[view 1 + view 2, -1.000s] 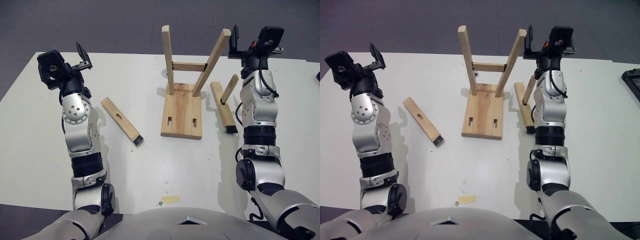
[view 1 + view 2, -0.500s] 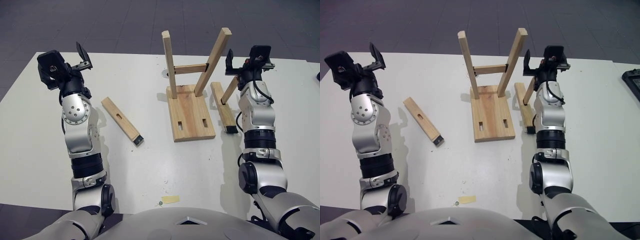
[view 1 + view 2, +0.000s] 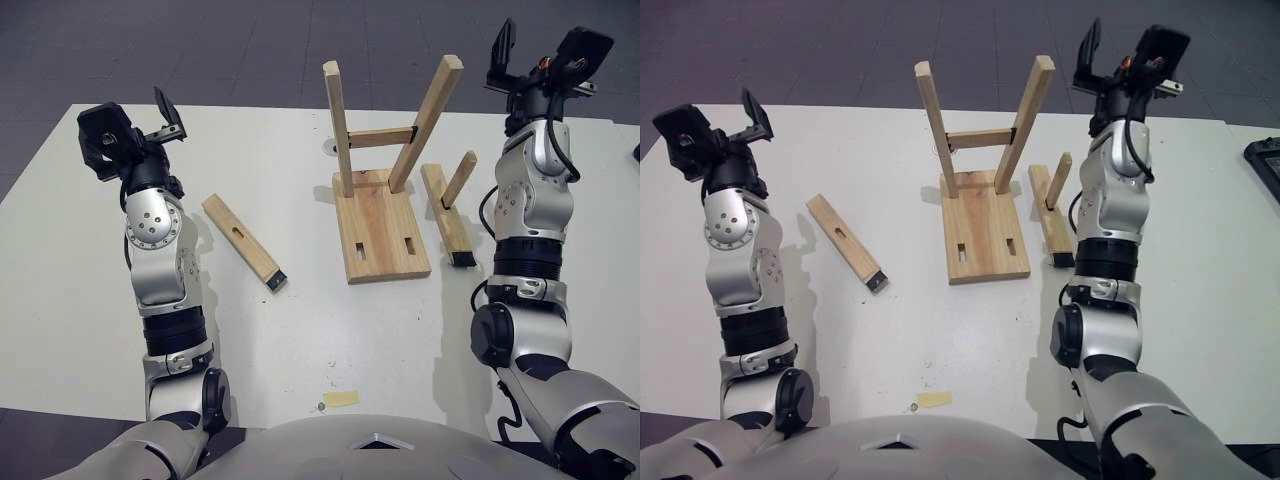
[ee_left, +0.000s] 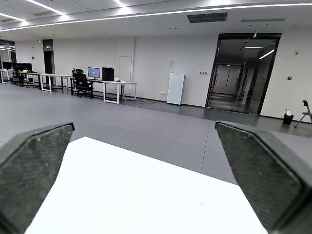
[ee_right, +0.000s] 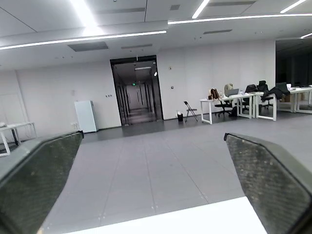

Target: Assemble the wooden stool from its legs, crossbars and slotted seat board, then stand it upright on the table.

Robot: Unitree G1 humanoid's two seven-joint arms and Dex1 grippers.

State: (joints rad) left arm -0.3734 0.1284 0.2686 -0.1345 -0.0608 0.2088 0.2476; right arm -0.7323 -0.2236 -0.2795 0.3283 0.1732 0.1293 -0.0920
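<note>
A white counter takes up most of the head views, with dark tiled floor across the top; the slotted seat board lies flat at centre, two legs rising from its far end, joined by a crossbar; a loose leg lies left of centre, another leg just right of the board; a yellow scrap sits lower centre; the left pincer at upper left and the right pincer at upper right gape wide, holding nothing; beyond them, an office hall with desks and glass doors.
</note>
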